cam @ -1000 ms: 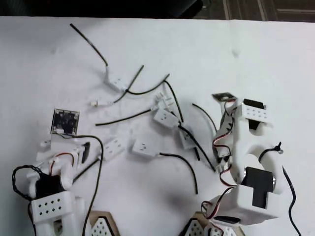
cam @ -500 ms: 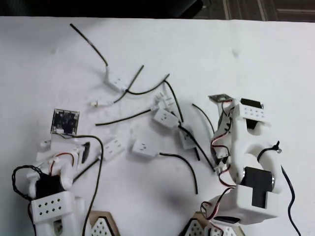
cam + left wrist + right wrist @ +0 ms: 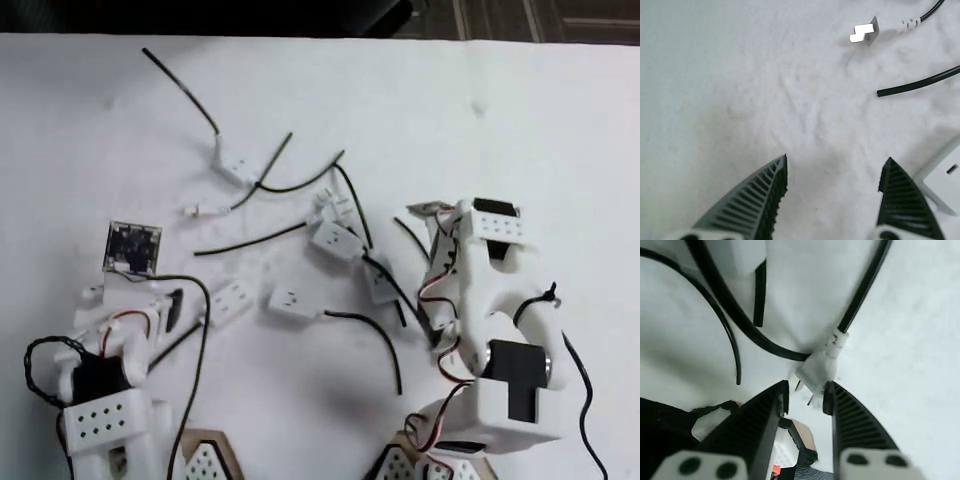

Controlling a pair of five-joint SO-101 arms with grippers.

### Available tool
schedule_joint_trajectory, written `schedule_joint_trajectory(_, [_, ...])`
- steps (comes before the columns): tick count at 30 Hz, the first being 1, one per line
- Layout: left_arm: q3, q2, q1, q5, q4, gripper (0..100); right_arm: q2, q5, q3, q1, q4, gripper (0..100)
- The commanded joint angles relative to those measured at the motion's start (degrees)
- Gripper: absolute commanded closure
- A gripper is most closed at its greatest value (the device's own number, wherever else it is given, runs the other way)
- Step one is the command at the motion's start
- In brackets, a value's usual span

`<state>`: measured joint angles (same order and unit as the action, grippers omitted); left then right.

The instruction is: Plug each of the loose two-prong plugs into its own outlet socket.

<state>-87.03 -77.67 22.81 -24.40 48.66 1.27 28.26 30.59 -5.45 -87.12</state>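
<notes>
My right gripper (image 3: 805, 390) is shut on a white two-prong plug (image 3: 816, 371); the prongs point back between the fingers and its black cable (image 3: 865, 285) trails away over the cloth. In the high view this arm (image 3: 480, 290) leans in over the right end of the cable tangle, hiding its gripper. My left gripper (image 3: 836, 165) hangs open and holds nothing, low over the cloth. A loose plug (image 3: 864, 31) lies ahead of it, and the corner of a white socket (image 3: 945, 175) lies beside one finger. Several white sockets (image 3: 290, 300) and short black cables lie mid-table.
The table (image 3: 520, 110) is covered by a white cloth. More sockets (image 3: 335, 238) and a plug (image 3: 197, 210) lie between the arms, with cables crossing there. The arm bases (image 3: 205, 460) stand at the near edge. Open cloth lies at the far right.
The right arm has swung left toward the sockets in the middle, over the cable end there. The left arm has kept still.
</notes>
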Motion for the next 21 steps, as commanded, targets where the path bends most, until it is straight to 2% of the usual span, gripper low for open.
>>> schedule_joint_trajectory(1, [0.26,-0.84,0.31,0.26,-0.88,71,-0.13,-3.25,-1.67,2.07,-0.75,88.2])
schedule_joint_trajectory(12, [0.26,-0.84,0.48,0.26,-0.88,71,0.31,-3.34,-1.32,-1.45,-0.75,88.2])
schedule_joint_trajectory(21, [0.26,-0.84,0.48,0.26,-0.79,71,12.7,-3.6,0.7,3.47,3.21,88.5])
